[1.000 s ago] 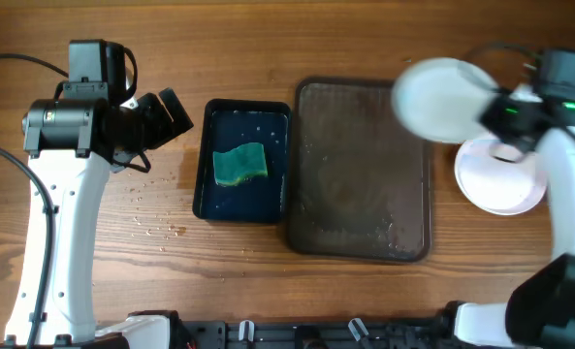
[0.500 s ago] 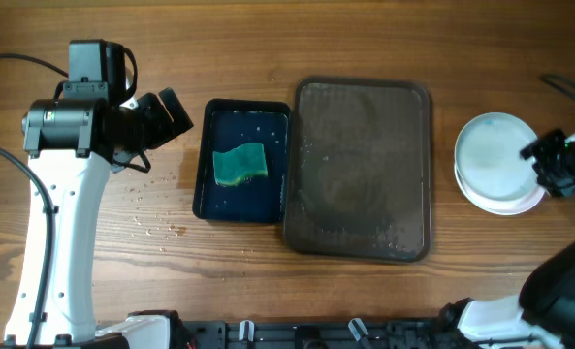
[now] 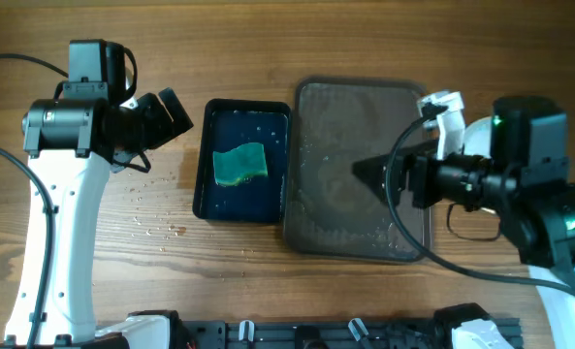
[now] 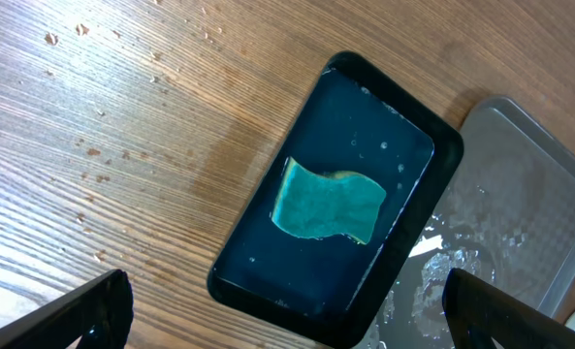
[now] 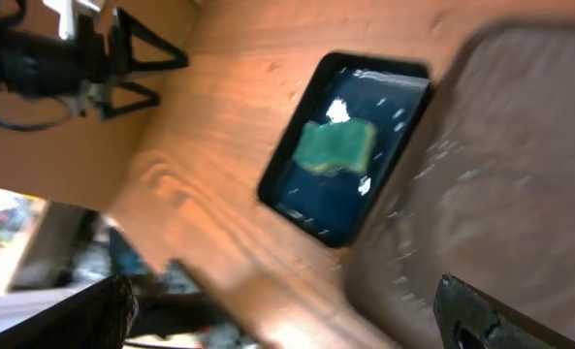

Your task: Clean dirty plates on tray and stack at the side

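Observation:
The wet brown tray (image 3: 360, 116) lies mid-table with no plate on it. The plates at the right are hidden under my right arm. My right gripper (image 3: 372, 170) hovers over the tray's right half, pointing left, open and empty. Its wrist view is blurred; the fingertips (image 5: 500, 315) stand wide apart over the tray (image 5: 529, 165). My left gripper (image 3: 171, 114) hangs open and empty left of the black basin (image 3: 240, 208). In its wrist view the fingertips (image 4: 98, 310) sit far apart at the lower corners.
A green sponge (image 3: 240, 163) floats in the basin's water, also visible as the sponge (image 4: 326, 202) and the sponge (image 5: 335, 145). Water droplets (image 3: 156, 228) dot the wood by the left arm. The tray (image 4: 529, 194) abuts the basin's right side.
My right gripper set a white plate on the stack at the right, opened, and swung back left over the tray. The left arm has not moved.

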Tool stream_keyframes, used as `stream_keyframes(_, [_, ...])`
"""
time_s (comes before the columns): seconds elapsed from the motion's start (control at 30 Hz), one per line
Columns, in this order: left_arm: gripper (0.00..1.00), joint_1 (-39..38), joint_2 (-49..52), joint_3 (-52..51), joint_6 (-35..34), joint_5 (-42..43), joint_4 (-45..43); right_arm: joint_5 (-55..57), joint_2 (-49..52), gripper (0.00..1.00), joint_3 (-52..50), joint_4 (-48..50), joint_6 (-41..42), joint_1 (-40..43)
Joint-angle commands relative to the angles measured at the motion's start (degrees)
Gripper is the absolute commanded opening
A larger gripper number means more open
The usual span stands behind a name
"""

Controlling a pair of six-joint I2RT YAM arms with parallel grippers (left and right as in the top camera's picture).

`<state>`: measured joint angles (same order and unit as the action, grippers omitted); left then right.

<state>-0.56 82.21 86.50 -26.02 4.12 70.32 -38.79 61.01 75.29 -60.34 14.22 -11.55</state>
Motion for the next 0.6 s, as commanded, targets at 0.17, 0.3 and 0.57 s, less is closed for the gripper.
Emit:
stream_keyframes(0.17, [1.00, 0.5, -0.3, 0.1, 0.3, -0.8, -0.2, 10.5, -1.4, 1.00, 0.8, 3.8, -0.1, -0.8])
stream_keyframes(0.3, [1.00, 0.5, -0.3, 0.1, 0.3, -0.8, -0.2, 25.2, -8.6, 1.00, -4.2, 20.3, -5.4, -0.9])
stream_keyframes(0.57, [1.00, 0.5, -0.3, 0.1, 0.3, -0.8, -0.2, 33.7, -33.2, 1.00, -34.2, 39.4, -6.8, 1.2])
